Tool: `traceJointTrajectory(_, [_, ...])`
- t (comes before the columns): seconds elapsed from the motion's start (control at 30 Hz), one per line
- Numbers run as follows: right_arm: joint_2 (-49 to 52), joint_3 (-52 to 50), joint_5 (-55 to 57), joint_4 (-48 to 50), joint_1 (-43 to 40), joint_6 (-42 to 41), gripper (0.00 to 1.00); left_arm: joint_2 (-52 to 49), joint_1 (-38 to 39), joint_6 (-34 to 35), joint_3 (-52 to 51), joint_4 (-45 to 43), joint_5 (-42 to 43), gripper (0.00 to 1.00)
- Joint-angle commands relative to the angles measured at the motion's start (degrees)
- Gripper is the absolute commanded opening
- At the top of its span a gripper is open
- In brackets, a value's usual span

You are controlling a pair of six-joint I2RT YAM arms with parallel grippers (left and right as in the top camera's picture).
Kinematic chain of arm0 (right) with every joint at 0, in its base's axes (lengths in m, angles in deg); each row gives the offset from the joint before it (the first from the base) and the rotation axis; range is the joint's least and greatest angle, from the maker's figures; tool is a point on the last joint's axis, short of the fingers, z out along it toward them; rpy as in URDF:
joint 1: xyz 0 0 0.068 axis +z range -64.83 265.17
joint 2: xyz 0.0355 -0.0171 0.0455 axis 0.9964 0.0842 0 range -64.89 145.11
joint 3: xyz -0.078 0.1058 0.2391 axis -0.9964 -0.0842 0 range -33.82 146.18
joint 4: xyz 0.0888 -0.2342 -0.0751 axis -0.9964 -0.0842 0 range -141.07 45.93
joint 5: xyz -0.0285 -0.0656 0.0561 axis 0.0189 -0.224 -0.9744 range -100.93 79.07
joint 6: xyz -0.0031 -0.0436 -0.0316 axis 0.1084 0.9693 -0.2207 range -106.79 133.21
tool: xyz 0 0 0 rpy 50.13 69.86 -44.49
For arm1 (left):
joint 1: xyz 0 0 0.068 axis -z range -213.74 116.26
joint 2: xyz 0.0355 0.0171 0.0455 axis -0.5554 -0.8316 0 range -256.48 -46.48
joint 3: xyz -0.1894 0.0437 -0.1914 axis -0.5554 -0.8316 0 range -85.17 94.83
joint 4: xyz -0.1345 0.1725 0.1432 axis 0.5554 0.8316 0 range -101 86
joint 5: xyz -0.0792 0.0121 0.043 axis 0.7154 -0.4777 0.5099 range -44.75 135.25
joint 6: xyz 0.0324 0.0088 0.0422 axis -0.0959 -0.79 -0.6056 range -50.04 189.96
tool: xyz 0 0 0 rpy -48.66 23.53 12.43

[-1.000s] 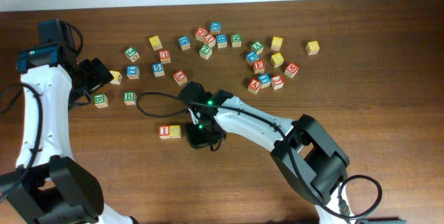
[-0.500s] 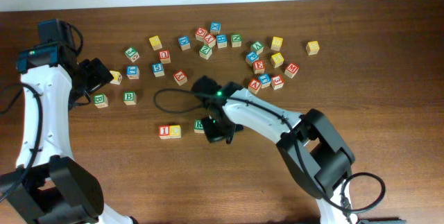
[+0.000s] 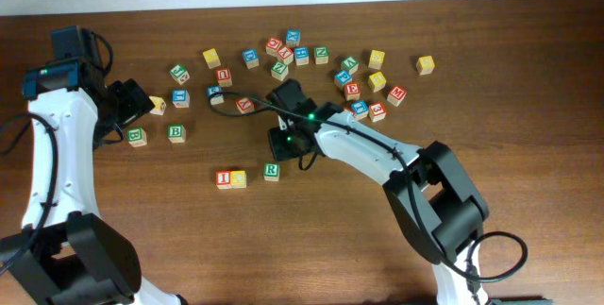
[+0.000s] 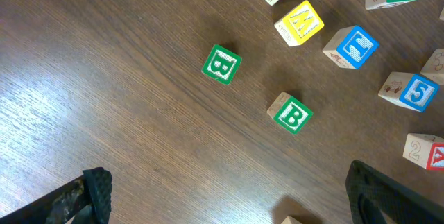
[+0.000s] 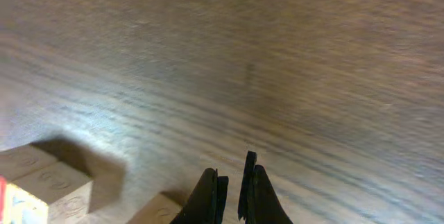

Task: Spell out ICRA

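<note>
Now, right claw point(image 5: 232, 186): black fingers pressed together, nothing pinched, tips hanging over bare wood
Closest thing: green R cube point(image 3: 272, 171), on the table just beside the claw on the robot's side and not touching it
Row so far: red I cube point(image 3: 224, 179) and yellow C cube point(image 3: 238, 178) touch side by side, and the R stands just right of the C with a small gap, set a little farther back
Red A: somewhere among the loose cubes; cannot tell which red one it is
In the way: scattered cubes point(image 3: 377, 59) lie in a loose band across the far half, some close under the right arm's forearm
Left claw point(image 4: 229, 200): spread wide and holding nothing, off at the left of the table, well apart from the row
Under the left claw: two green B cubes point(image 4: 222, 64), near each other but apart, with a yellow M cube point(image 4: 300, 23) and blue-faced cubes beyond
Edges: table point(image 3: 528, 107) ends along the far side against a pale strip
Open room: bare wood right of the R and across the whole near half
Materials: cubes are pale wood with coloured letter faces and square edges; the tabletop is dark brown with streaky grain
</note>
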Motion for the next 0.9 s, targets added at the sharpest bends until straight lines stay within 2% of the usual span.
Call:
traceJointTrajectory(0.0, [0.5,0.0,-1.4,0.2,1.3,0.6,0.04,0.0,-0.2,0.7,0.8,0.1,0.2,0.99])
traceJointTrajectory(0.53, [0.5,0.0,-0.9,-2.3,3.8,0.6,0.04,0.0,-0.2,0.7,0.8,0.1,0.2,0.99])
traceJointTrajectory(0.7, [0.5,0.0,8.3,-2.5,3.7,0.3,0.04,0.0,-0.2,0.7,0.8,0.1,0.2,0.99])
traceJointTrajectory(0.87, [0.5,0.0,8.6,-7.7,3.0,-6.0,0.04,0.0,-0.2,0.7,0.8,0.1,0.2,0.99])
